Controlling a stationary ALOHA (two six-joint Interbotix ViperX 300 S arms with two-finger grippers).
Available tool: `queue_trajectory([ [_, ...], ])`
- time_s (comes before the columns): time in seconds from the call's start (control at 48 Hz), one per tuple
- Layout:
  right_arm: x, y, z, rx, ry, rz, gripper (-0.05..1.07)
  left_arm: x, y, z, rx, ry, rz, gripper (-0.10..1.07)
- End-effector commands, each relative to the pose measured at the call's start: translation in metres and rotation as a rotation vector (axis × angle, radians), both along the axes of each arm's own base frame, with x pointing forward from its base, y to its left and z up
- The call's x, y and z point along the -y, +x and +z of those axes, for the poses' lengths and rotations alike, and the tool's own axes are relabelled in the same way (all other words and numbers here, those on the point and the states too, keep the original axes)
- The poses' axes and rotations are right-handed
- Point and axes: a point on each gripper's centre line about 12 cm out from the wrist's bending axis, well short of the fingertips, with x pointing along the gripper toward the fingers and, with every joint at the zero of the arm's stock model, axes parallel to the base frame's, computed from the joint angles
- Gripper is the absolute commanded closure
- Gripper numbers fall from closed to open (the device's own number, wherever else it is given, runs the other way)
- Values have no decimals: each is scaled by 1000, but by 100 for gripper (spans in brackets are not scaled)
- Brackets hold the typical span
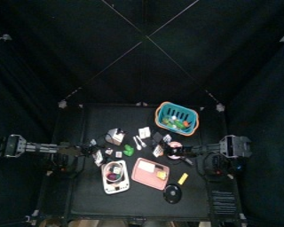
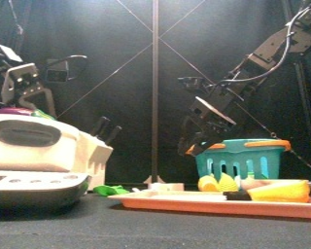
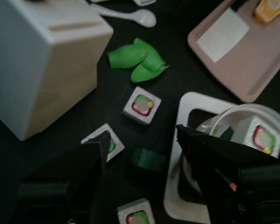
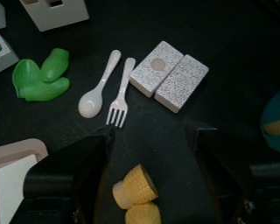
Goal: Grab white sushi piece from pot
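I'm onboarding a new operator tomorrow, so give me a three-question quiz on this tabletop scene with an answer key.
1. True or false: in the right wrist view, the white plastic spoon and white plastic fork lie side by side on the black table.
2. Multiple choice: in the left wrist view, the green leaf-shaped toy piece lies nearest to A) the large white box, B) a teal basket, C) a yellow banana.
3. Fill in: in the front view, the teal plastic basket stands behind a ____ tray.

Key: 1 true; 2 A; 3 pink.
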Motion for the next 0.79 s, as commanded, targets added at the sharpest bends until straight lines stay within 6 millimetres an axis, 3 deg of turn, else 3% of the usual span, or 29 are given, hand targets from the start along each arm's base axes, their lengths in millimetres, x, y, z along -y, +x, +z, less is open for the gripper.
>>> queue_trajectory([
  [0.0,0,2,10,30,1,-7,8,14,13,24,17,-49,-17,3],
  [0.208,-2,2,9,28,4,-4,8,49,27,41,-147,-59,-92,3],
  [0.458,-2,2,9,27,4,-3,8,76,71,43,-298,-49,-98,3],
  [0.583,-2,1,6,21,5,-4,8,82,91,34,-366,-64,-38,3],
  [0.771,-3,-1,3,10,6,-3,8,83,94,33,-515,-46,133,3],
])
